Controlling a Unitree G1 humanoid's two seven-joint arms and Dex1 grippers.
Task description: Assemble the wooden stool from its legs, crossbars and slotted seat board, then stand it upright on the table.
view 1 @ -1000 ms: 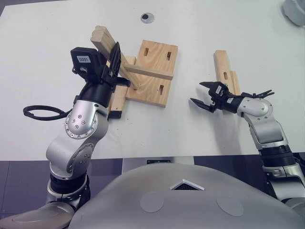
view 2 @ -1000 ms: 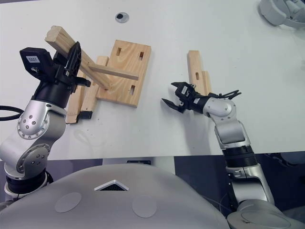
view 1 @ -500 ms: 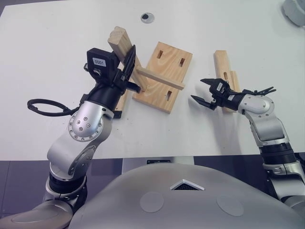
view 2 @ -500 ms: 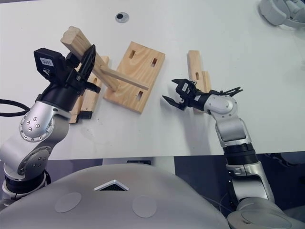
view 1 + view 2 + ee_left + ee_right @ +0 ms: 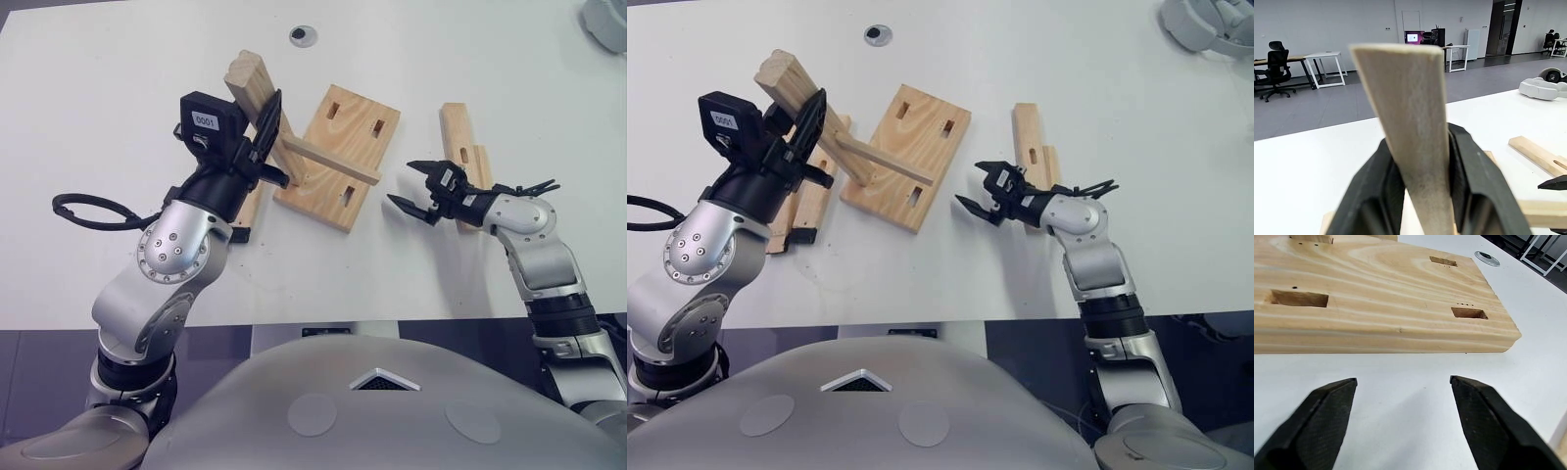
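Now | L pincer (image 5: 273,137) clamps leg (image 5: 247,78) w/ crossbar (image 5: 333,164) over seat board (image 5: 355,132) | R pincer (image 5: 401,182) spread, just off board edge

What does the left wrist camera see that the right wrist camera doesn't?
Left wrist view: a wooden leg pinched tight between the left fingers, with an office chair in the room behind. Right wrist view: the slotted seat board lying flat, and the right fingers spread open just in front of it, holding nothing. Both: the white table underneath.
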